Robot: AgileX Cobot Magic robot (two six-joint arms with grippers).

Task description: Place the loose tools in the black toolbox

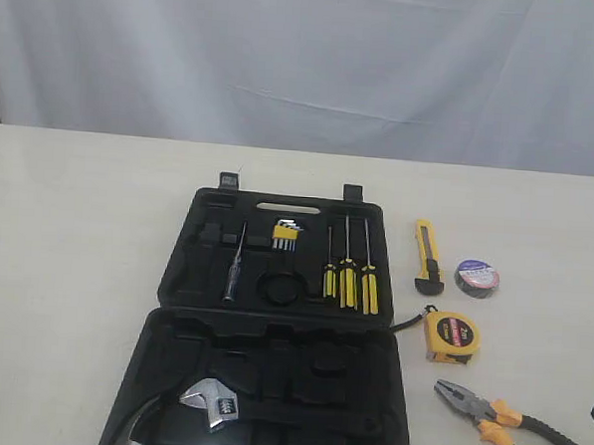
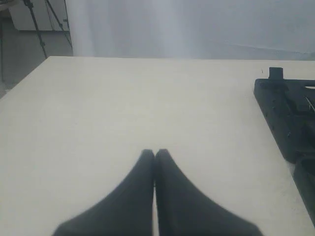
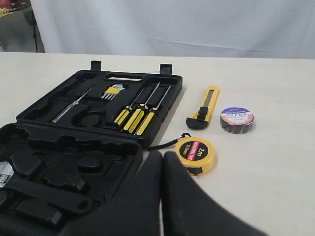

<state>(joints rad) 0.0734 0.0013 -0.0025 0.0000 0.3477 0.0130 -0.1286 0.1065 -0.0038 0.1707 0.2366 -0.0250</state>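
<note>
All four loose tools lie on the table (image 2: 123, 98), on the right of the open toolbox (image 1: 389, 277), so the task looks not yet begun. The utility knife (image 1: 429, 257) lies nearest the far half of the box. The tape roll (image 1: 476, 278) sits just beside the knife, on the side away from the box. The tape measure (image 1: 451, 336) lies nearer the camera than both, its strap reaching toward the box wall. The pliers (image 1: 506, 418) lie nearest of all, apart from the others.

Inside the box, the screwdrivers (image 1: 349, 280) and hex keys (image 1: 285, 233) sit in slots of the far half, and a wrench (image 1: 213, 403) sits in the near half. Other moulded pockets look vacant, though which tool fits which I cannot tell.

The right gripper (image 3: 162, 155) has its fingers pressed together and holds nothing. The tape measure lies just ahead of its tips, not touching, with the knife and tape roll farther off. The pliers do not show in the right wrist view.

The left gripper (image 2: 155, 153) is likewise closed and empty. It hangs over bare table, with only the box's edge in sight and well apart from every loose tool.
</note>
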